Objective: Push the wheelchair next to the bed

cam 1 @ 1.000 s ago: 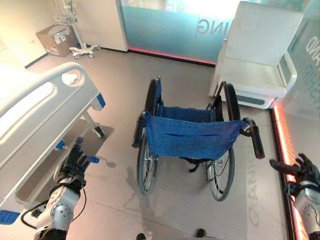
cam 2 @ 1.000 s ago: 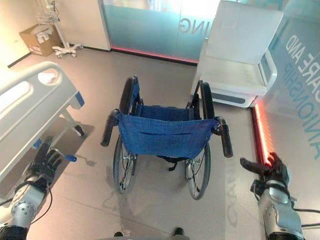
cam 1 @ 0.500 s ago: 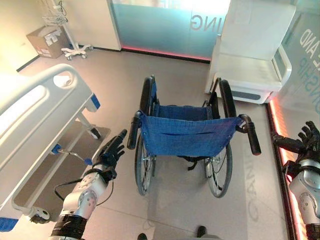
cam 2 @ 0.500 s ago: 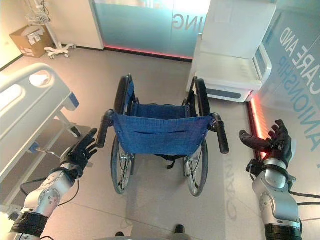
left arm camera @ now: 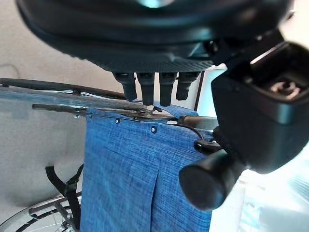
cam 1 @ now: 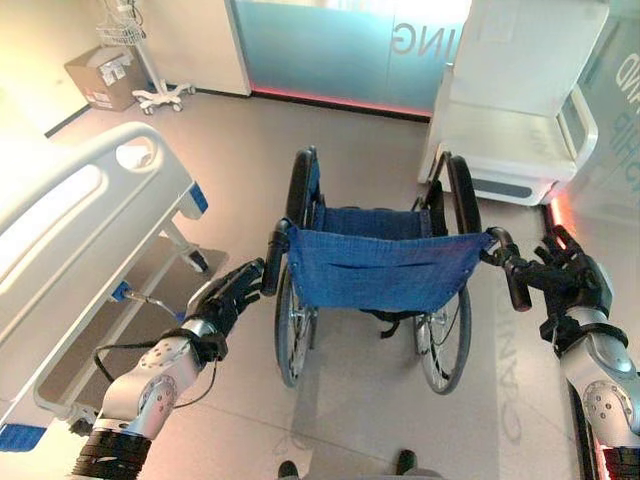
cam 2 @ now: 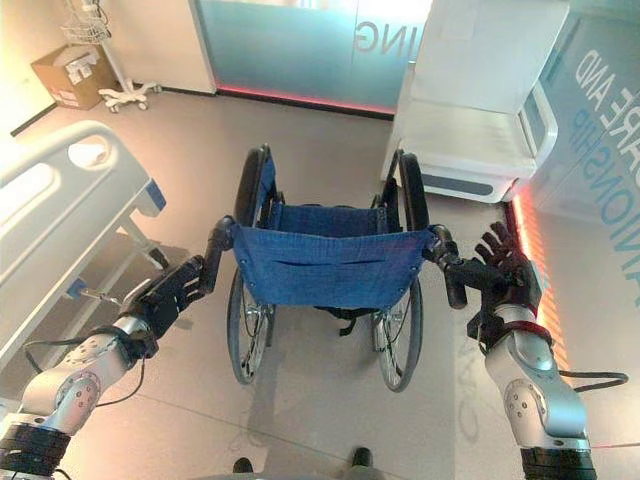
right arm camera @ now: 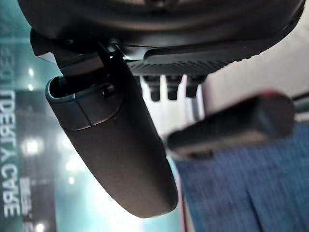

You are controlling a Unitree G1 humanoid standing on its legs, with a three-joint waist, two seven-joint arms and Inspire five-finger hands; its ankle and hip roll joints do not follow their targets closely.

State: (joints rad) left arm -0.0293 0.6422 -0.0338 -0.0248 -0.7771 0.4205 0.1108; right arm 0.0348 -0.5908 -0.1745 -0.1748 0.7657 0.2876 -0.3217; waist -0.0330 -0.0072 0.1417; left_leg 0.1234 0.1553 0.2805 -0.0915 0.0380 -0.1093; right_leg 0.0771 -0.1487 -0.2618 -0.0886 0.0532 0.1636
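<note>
The wheelchair (cam 1: 385, 270), blue-backed with black wheels, stands in the middle of the floor with its back toward me. The white hospital bed (cam 1: 80, 220) lies along the left, about a metre from it. My left hand (cam 1: 228, 297) is open, its straight fingertips reaching the left push handle (cam 1: 272, 258); in the left wrist view that handle (left arm camera: 212, 179) lies beside the thumb, with the fingers (left arm camera: 149, 89) straight above the blue backrest (left arm camera: 140, 169). My right hand (cam 2: 500, 275) is open with fingers spread, right beside the right push handle (cam 2: 450, 280), which crosses under the fingers (right arm camera: 169, 87).
A white recliner chair (cam 1: 510, 110) stands just past the wheelchair at the back right. A red light strip (cam 1: 555, 215) runs along the floor at the right. A cardboard box (cam 1: 105, 75) and a wheeled stand (cam 1: 160, 95) sit by the far left wall.
Both hands have closed in on the wheelchair: the left moved up and right to the left handle, the right moved leftward to the right handle. The wheelchair has stayed put.
</note>
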